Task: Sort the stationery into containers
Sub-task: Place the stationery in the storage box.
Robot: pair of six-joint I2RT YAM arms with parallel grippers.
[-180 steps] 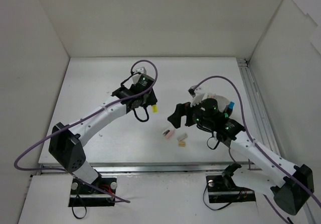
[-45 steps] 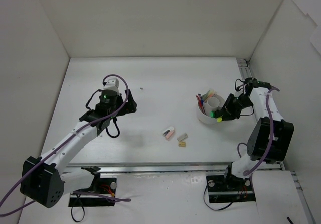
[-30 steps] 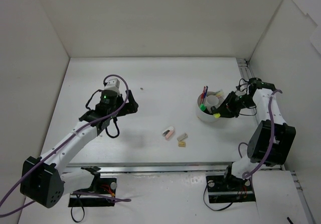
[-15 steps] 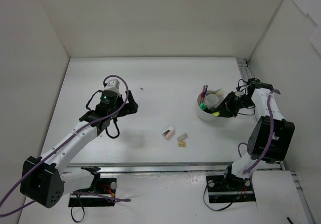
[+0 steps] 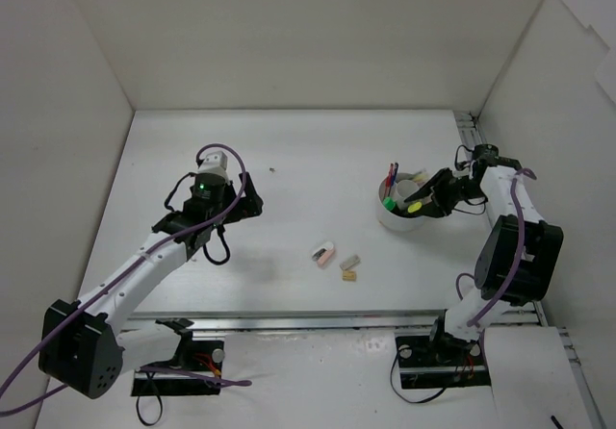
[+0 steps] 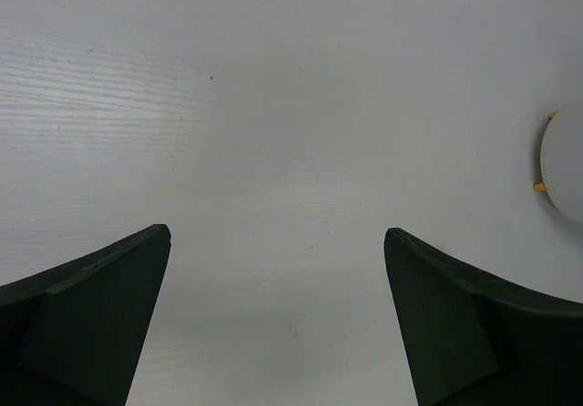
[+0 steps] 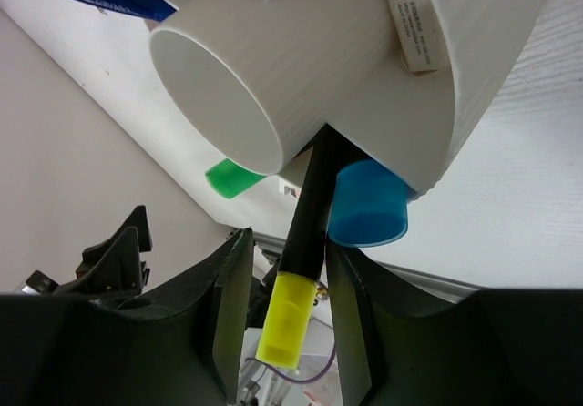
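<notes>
The white tub (image 5: 389, 220) stands at the right with a smaller white cup (image 5: 409, 191) inside it. Red and blue pens (image 5: 392, 174) and a green-ended highlighter (image 5: 388, 203) stick out of it. My right gripper (image 5: 429, 202) is at the tub's right rim. In the right wrist view the yellow-ended highlighter (image 7: 296, 308) lies between the cup (image 7: 239, 69) and the tub wall (image 7: 478, 69), next to a blue cap (image 7: 367, 204). The right gripper (image 7: 290, 242) is open, with a gap beside the highlighter. A pink eraser (image 5: 323, 253), a grey eraser (image 5: 350, 262) and a tan eraser (image 5: 348, 275) lie mid-table. My left gripper (image 6: 277, 233) is open over bare table.
White walls close in the table on three sides. A metal rail (image 5: 486, 174) runs along the right edge behind the right arm. A small dark speck (image 5: 272, 170) lies on the far table. The tub's edge (image 6: 565, 165) shows at the right of the left wrist view.
The right gripper's jaws have narrowed around the yellow-ended highlighter, whose end has shifted slightly towards the back at the tub. The left arm has moved to the left and its gripper has opened.
</notes>
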